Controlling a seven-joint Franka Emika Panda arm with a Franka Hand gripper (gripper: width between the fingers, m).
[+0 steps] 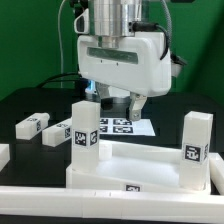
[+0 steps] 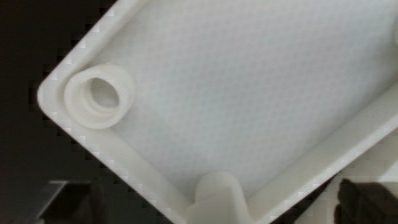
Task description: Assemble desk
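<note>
The white desk top (image 1: 140, 165) lies rim-up in front of the arm. Two white leg blocks stand upright on it, one on the exterior view's left (image 1: 84, 128) and one on its right (image 1: 195, 148). Two more legs (image 1: 34, 124) (image 1: 58, 134) lie loose on the black table at the left. My gripper (image 1: 117, 100) hangs just behind the left upright leg, over the desk top's far edge. In the wrist view the desk top (image 2: 249, 110) fills the frame, with a round empty socket (image 2: 98, 95). The gripper (image 2: 217, 205) is open, its dark fingers (image 2: 71, 200) wide apart around a rounded white corner piece.
The marker board (image 1: 128, 126) lies flat on the table behind the desk top, beyond the gripper. A white bar (image 1: 60, 200) runs along the front edge of the exterior view. A green wall stands behind the arm.
</note>
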